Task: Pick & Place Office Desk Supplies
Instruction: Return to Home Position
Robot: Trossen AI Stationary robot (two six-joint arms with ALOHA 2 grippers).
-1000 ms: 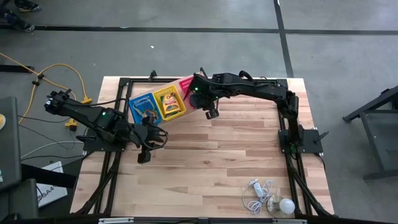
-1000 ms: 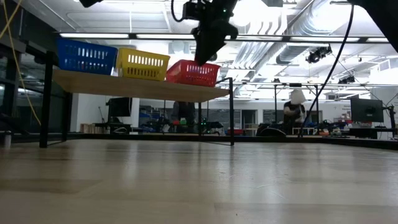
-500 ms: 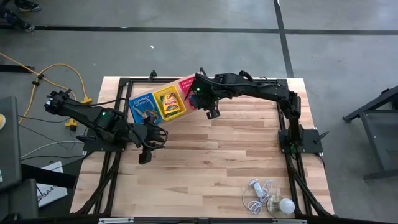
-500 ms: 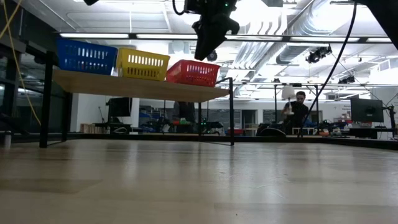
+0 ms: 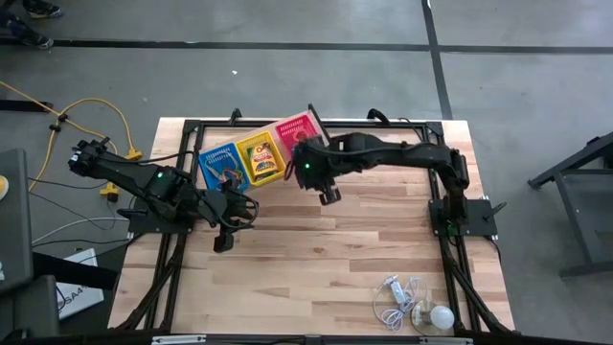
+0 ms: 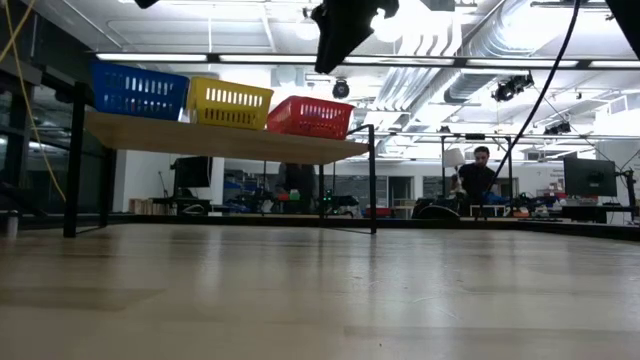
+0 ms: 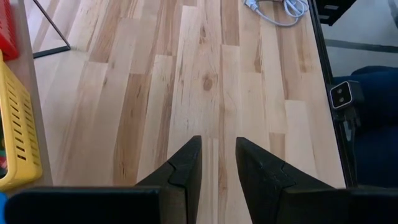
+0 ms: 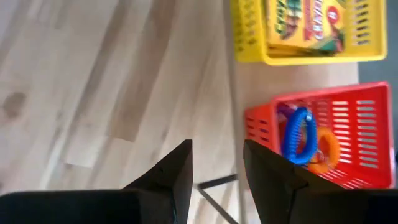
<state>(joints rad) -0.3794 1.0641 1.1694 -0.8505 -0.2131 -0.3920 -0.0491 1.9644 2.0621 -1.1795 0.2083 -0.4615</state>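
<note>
Pale plank tabletop: its far-edge wooden shelf bears the blue plastic basket, yellow plastic basket and red plastic basket. Right gripper, parted and empty, hangs just beside the red; left gripper, parted, by the left edge.

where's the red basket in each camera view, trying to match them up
High view: red basket sits upper centre, just right of the yellow basket.
Low view: on the shelf, upper middle, right of the yellow one.
Left wrist view: only a red sliver at the picture's edge.
Right wrist view: in full view, coiled loops inside.
Shared landmark: the yellow basket next to it in all four.
</note>
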